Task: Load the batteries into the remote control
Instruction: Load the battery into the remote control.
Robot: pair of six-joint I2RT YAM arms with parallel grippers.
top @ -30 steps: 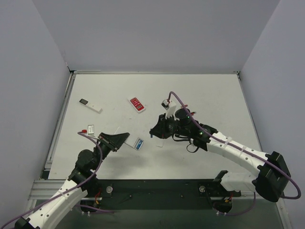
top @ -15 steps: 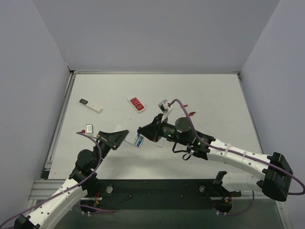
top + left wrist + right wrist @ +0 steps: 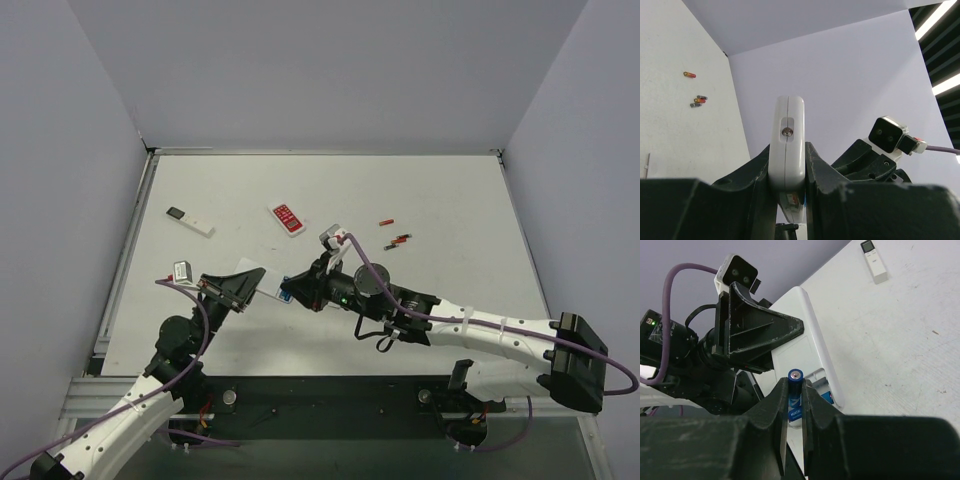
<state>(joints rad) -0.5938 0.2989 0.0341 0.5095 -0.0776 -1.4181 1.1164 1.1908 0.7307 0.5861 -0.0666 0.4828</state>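
Observation:
My left gripper is shut on the white remote control and holds it off the table; in the left wrist view the remote stands edge-on between the fingers. My right gripper is shut on a blue battery, upright between its fingers, right at the remote's end. In the right wrist view the remote's plain white back faces me, with its battery compartment open and a second blue cell lying inside.
A slim white stick remote lies at the far left and a red-faced remote behind the grippers. Red cells and a red and dark group lie at the right middle. Walls close the table on three sides.
My right arm has swung left with the blue battery, from mid-table up to the remote's end. My left gripper has shifted slightly up with the remote.

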